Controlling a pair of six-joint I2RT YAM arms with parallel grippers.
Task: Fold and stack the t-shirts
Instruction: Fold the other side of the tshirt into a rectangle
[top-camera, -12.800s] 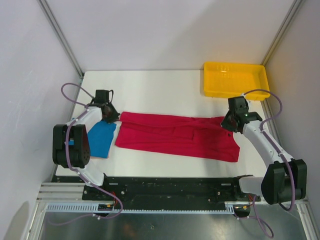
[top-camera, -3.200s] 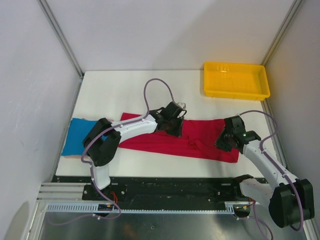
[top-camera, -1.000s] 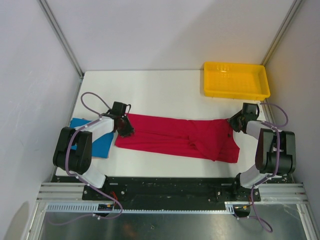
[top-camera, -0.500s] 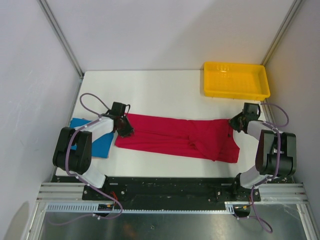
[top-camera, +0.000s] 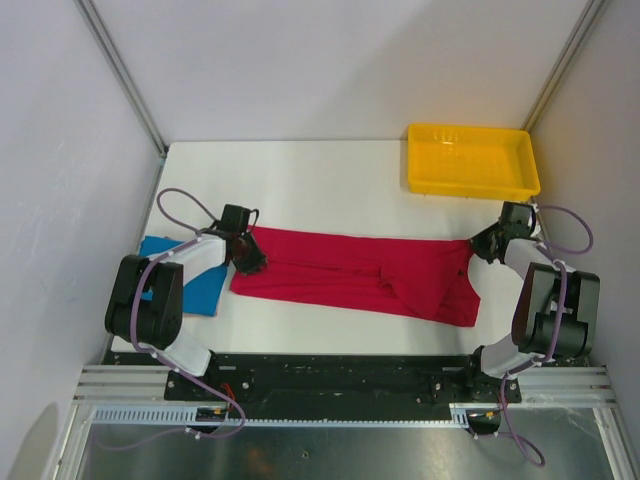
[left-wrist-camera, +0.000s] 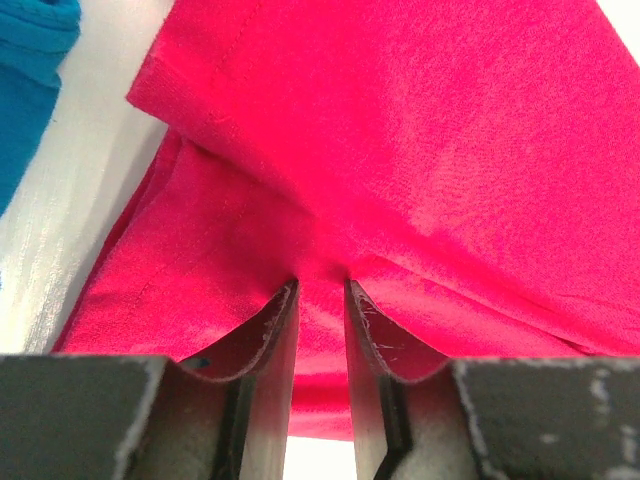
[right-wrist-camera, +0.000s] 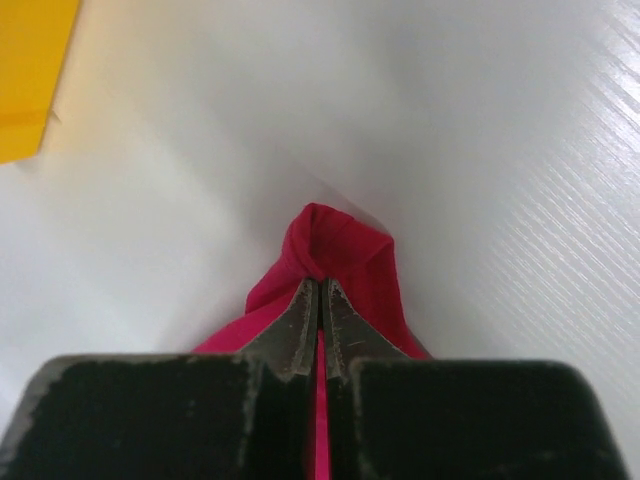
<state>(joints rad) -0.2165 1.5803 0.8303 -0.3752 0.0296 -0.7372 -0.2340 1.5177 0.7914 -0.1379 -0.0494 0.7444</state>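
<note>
Orientation of the crimson t-shirt (top-camera: 350, 275) governs the coming move. Its near hem runs roughly parallel to the near edge of the table (top-camera: 300, 180). The long axis lies left to right, so the shirt forms 1 long strip between the 2 arms, with a bunched fold right of centre. The blue t-shirt (top-camera: 195, 282) lies flat at the near-left of the table, just beside the strip's left end and partly under the left arm.

Left gripper (top-camera: 251, 263): positioned at the left end of the strip, about midway between its far and near corners. In the left wrist view the 2 fingers (left-wrist-camera: 275, 325) stand close together with red cloth filling the narrow gap. The gripper is judged to be part open and not pinching a layer of the shirt.

Right gripper (top-camera: 475, 248): positioned at the far right corner of the strip. In the right wrist view the jaws are pressed together on a small peak of red cloth, which bulges just past the tips.

Only the right arm holds the end nearest to it, and neither arm has to cross the centre. Once both ends are gripped on 1 axis, the next move is judged to be either a pull outward to flatten the bunched fold or a carry of the far edge toward the near hem. Either calls for matched travel in both arms. Uneven travel could skew the strip.

The yellow tray (top-camera: 470, 160) sits at the far right, beyond the right gripper and apart from the shirt.
</note>
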